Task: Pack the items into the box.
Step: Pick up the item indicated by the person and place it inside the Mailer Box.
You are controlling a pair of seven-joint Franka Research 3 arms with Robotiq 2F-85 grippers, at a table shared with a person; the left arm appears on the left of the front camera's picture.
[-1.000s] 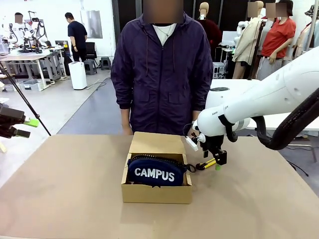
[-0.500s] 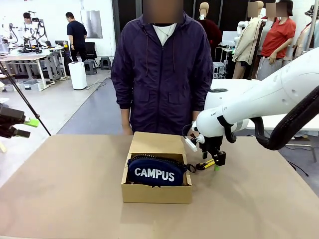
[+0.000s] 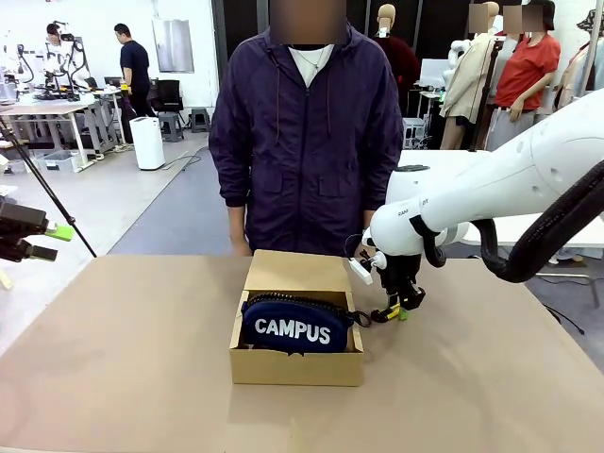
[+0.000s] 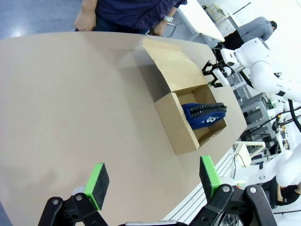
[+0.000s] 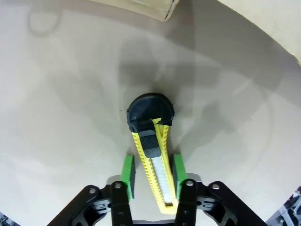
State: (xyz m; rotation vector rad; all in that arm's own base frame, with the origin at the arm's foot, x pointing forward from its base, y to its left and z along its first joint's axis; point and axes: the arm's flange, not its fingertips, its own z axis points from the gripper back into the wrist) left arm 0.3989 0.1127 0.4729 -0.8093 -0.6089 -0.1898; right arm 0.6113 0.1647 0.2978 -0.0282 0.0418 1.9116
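The box (image 3: 297,366) stands open mid-table, its flap lid (image 3: 297,272) folded back toward the person. Inside it lies the navy "CAMPUS" pouch (image 3: 293,327), which the left wrist view shows as a blue shape (image 4: 204,114) in the carton (image 4: 176,125). Just right of the box, my right gripper (image 3: 398,310) points down at the table. Its green pads (image 5: 127,172) are closing on both sides of the yellow-and-black utility knife (image 5: 153,150), whose black tip is at the tabletop. My left gripper (image 4: 153,176) hangs high over the table's left side, open and holding nothing.
A person (image 3: 307,142) in a dark jacket stands at the far edge behind the box, with a hand (image 4: 84,19) near the table edge. The brown tabletop (image 3: 123,359) stretches bare left of the box. A corner of the box (image 5: 141,7) lies just beyond the knife.
My right gripper's jaws went from wide open to about half open, still closing around the utility knife, and the arm shifted slightly left toward the box. The left gripper and the pouch stayed still.
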